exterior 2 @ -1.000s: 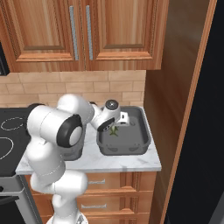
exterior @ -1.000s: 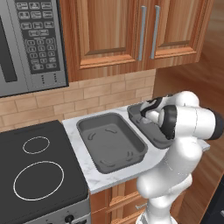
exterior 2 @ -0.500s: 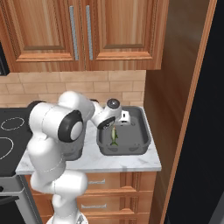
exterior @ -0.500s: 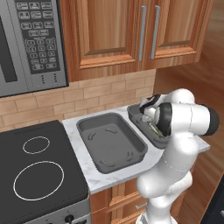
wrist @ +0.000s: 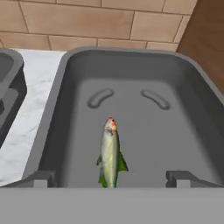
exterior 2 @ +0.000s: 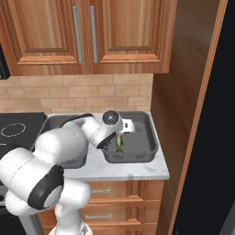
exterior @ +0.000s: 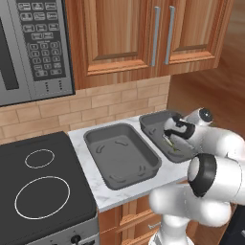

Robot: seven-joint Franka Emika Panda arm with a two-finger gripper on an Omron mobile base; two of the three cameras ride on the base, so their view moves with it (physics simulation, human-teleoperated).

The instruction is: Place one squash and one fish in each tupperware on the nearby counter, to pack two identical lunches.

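Resting on the marble worktop (exterior: 91, 184), two tupperware: right tupperware (wrist: 61, 109) now holds the greenish-yellow fish (wrist: 110, 153) on its floor; left tupperware (exterior: 122, 154), beside it, empty. End effector (wrist: 109, 178) fingers spread wide, holding nothing, fish between them. Earlier the fish hung gripped above this tray; now released. Judgement: one item packed; squash and other fish remain.

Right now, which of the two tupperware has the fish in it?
The tupperware by the wood side panel, under the gripper: a greenish-yellow fish is inside it. The tupperware beside the stove holds nothing visible.
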